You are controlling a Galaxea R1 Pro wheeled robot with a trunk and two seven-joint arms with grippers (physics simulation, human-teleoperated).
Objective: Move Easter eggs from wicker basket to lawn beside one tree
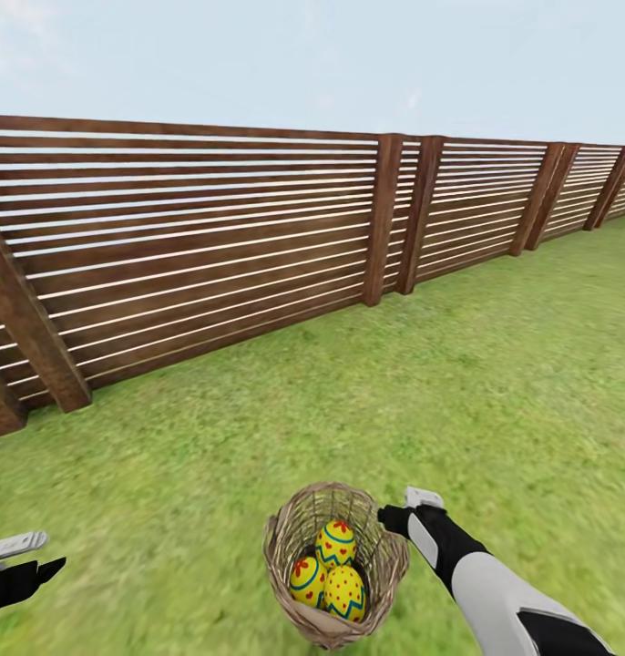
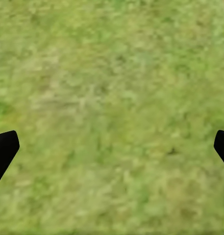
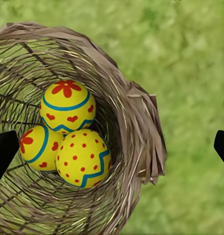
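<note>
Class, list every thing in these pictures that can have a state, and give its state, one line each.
Wicker basket: upright on the lawn, holding all the eggs.
Three Easter eggs: inside the basket, bunched together, none taken out.
Right gripper: open, at the basket's rim, holding nothing.
Left gripper: open, over bare grass, holding nothing.
Wooden fence: standing, slats intact.

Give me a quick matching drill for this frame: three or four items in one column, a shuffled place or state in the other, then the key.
Items:
1. Easter eggs
2. wicker basket
3. right gripper
4. left gripper

Places/states:
A. over bare lawn, away from the basket
B. standing on the grass, near the brown slatted fence
C. lying together at the basket's bottom
D. open, at the basket's rim

Pairs: 1-C, 2-B, 3-D, 4-A
</note>
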